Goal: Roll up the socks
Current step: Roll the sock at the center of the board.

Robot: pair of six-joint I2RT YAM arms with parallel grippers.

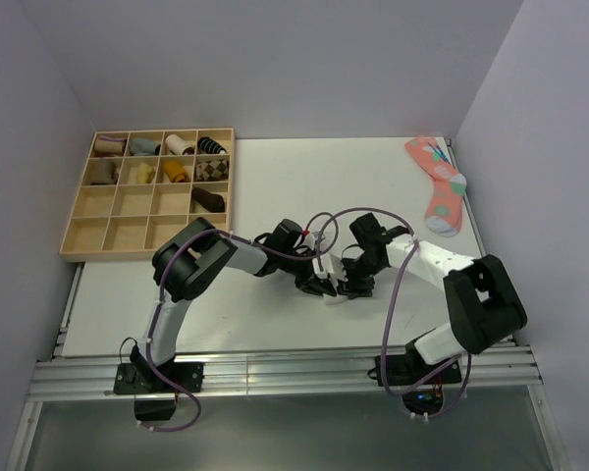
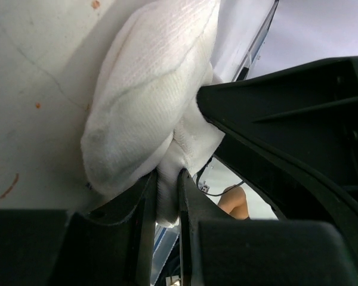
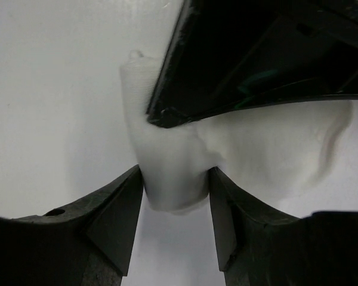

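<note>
My left gripper [image 2: 168,179] pinches a fold of the white socks [image 2: 149,95], anchoring them near the worktop's [image 1: 275,186] front edge. My right gripper [image 3: 175,179] is closing around the rolled end to keep it tight.

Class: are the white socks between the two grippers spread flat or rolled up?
Rolled up, not flat: the socks form a thick white bundle, one fold pinched in the left gripper.

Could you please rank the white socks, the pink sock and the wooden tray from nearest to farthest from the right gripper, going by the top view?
1. The white socks, between the right gripper's closing fingers at the table's middle.
2. The pink sock, far right corner.
3. The wooden tray, far left.
</note>
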